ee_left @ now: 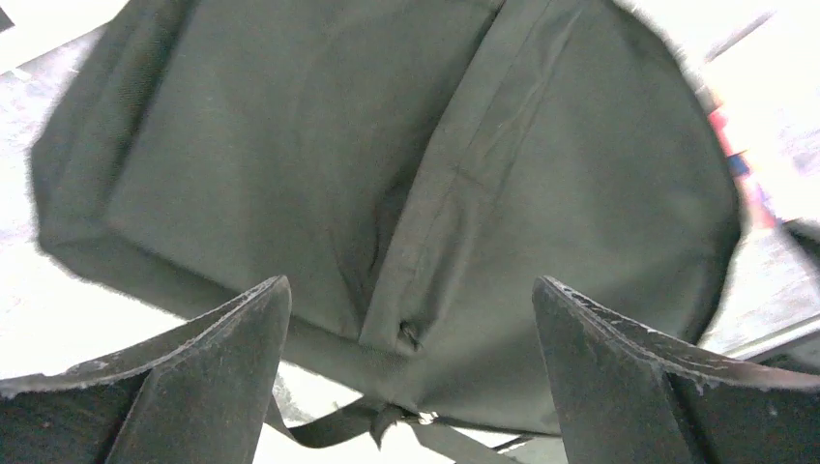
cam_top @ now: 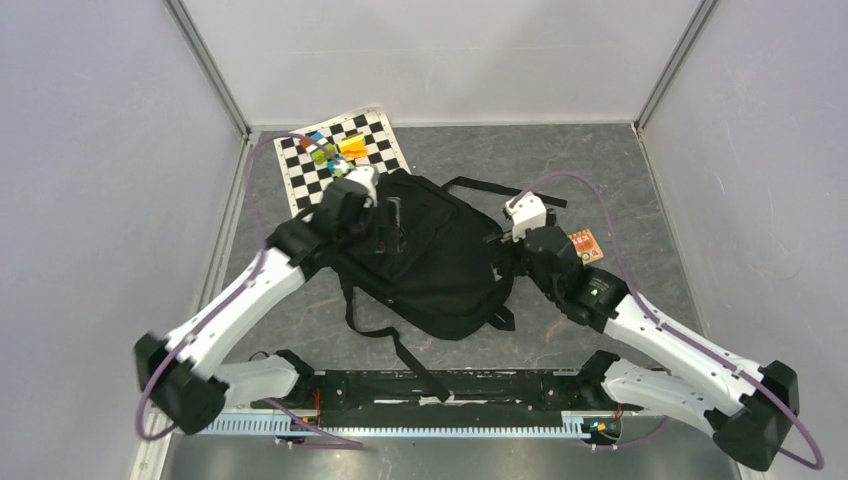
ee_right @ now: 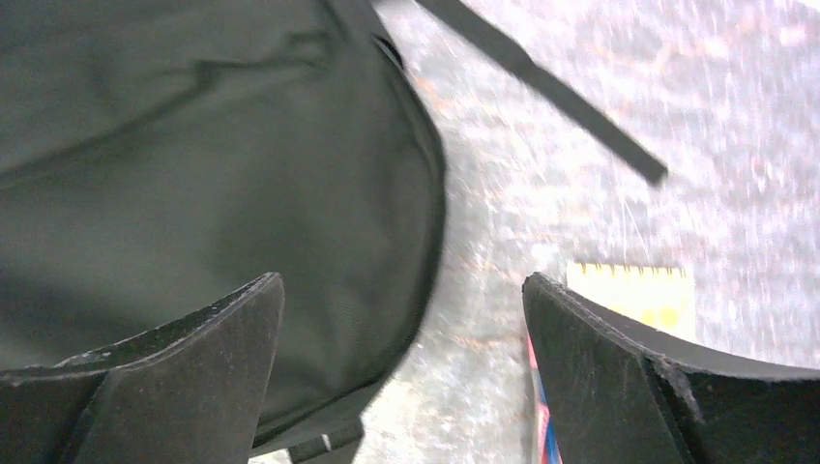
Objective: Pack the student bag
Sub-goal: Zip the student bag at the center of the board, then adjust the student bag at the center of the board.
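Observation:
The student bag (cam_top: 430,265) lies flat in the middle of the table, black and closed, with its straps trailing toward the near edge. My left gripper (cam_top: 388,226) hovers over the bag's upper left part. In the left wrist view the bag (ee_left: 387,164) fills the frame, and the left gripper (ee_left: 411,324) is open with nothing between its fingers. My right gripper (cam_top: 503,255) is at the bag's right edge. In the right wrist view it (ee_right: 401,329) is open and empty, straddling the bag's rim (ee_right: 193,174) and bare table.
A checkerboard sheet (cam_top: 345,170) lies at the back left with small colourful items (cam_top: 337,150) on it. An orange-yellow notepad (cam_top: 586,245) (ee_right: 633,295) lies just right of the right gripper. A loose black strap (ee_right: 541,82) runs across the table beyond the bag.

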You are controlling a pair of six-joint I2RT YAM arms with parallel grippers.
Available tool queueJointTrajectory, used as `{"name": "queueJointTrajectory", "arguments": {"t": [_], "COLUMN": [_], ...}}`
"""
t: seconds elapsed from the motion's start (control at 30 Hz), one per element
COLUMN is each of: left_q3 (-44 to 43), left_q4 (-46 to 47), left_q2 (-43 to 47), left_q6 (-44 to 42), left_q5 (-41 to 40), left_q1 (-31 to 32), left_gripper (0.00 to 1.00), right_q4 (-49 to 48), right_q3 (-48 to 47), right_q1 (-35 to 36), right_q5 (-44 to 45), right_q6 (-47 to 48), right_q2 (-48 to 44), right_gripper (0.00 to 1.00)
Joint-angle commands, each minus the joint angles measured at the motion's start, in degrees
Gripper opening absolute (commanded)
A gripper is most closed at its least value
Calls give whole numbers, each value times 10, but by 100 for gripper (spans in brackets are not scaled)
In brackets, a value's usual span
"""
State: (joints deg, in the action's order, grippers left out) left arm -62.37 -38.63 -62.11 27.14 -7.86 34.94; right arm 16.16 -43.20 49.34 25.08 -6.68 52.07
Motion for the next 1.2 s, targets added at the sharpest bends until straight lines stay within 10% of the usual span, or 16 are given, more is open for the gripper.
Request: {"name": "queueJointTrajectory", "arguments": {"t": [0.0,0.27,0.53,0.63,0.83,1.17], "left_q3": [-23,-33,4,6,38,58], "left_q4": [22,33,66,67,91,79], "left_q2": [-115,-196,-229,-238,-192,-155], "left_q6": [-95,-133,-123,-115,-106,-126], "left_q5": [52,22,68,95,148,257], "left_q1": [-2,-2,-2,-2,-1,79], "left_gripper": [100,99,75,58,16,2], "right_q4": [46,-4,-80,-118,-156,-157], "right_q3": [25,113,162,175,150,-24], "right_q1": [-90,-173,-180,-183,-187,-190], "right_q5": [-62,-193,-249,-295,-292,-201], "right_q6": [-65,-125,-178,-189,-161,-49], "right_q2": [15,-7,5,19,77,229], "right_gripper": [98,95,90,72,2,0]}}
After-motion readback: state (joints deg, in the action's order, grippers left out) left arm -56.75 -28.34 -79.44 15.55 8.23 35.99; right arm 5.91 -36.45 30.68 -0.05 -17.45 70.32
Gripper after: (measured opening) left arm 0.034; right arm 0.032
